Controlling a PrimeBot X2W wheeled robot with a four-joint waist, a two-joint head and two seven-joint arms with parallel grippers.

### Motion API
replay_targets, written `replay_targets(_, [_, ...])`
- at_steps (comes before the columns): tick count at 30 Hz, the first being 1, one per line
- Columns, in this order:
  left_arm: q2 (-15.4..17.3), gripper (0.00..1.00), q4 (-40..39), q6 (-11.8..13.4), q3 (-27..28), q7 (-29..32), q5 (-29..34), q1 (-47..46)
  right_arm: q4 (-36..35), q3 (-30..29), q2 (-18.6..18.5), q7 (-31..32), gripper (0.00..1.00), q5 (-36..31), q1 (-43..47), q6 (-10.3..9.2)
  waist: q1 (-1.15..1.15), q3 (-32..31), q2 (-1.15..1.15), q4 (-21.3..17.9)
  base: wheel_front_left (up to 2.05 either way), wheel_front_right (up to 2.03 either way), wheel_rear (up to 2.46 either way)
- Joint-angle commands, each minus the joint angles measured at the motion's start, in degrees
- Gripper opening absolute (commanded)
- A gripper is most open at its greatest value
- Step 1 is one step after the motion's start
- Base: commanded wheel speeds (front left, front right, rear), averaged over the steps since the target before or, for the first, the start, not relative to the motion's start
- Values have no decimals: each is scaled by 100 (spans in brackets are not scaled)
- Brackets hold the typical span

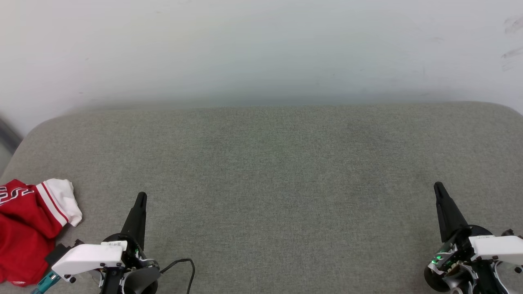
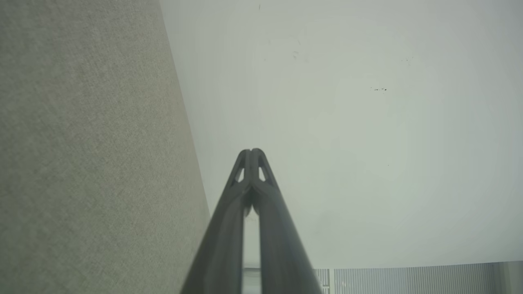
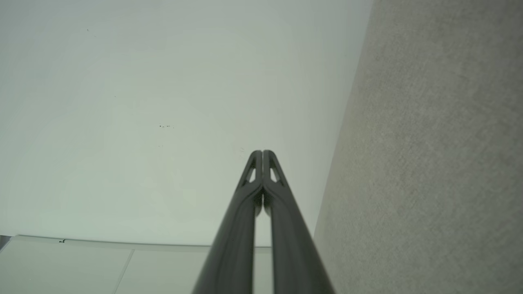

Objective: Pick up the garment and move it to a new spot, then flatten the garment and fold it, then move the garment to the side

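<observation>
While both arms sit low at the btm corners of the head view, the bright red jersey-style garment, w/ a white red-striped sleeve cuff & white-outlined lettering, lies crumpled at the far-left edge of the wide grey woven-fabric cushion. It's partly cut off by the frame. Cuff end points toward the cushion's middle; lettering shows at the top-left of the heap. Garment is on the robot's left, just beside the left arm's white plastic wrist housing. Can't tell if cloth & housing touch.

Left gripper, two long dark tapered fingers, is pressed together to a single point & holds nothing. Its tip is over bare cushion, near the garment but apart from it. Left wrist view agrees: fingertips meet at the tip, w/ just a thin slit lower down & no cloth in it. Thin black cable loops by its base.

Right gripper, same dark tapered pair, is likewise squeezed tight & empty. It sits at lower right, well apart from the garment, w/ small green lights at its base. Right wrist view shows the tips touching.

Plain white wall rises behind the cushion, & both grippers point toward it.
</observation>
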Motion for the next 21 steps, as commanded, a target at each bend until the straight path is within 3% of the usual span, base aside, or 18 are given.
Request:
replay_targets(1, [-13, 0, -2, -11, 8, -3, -2, -30, 6, 3, 22, 0, 0, -24, -74, -2, 0, 0, 0, 0, 0, 0, 0])
replay_targets(21, [-13, 0, -2, -11, 8, -3, -2, -30, 6, 4, 22, 0, 0, -24, -74, -2, 0, 0, 0, 0, 0, 0, 0])
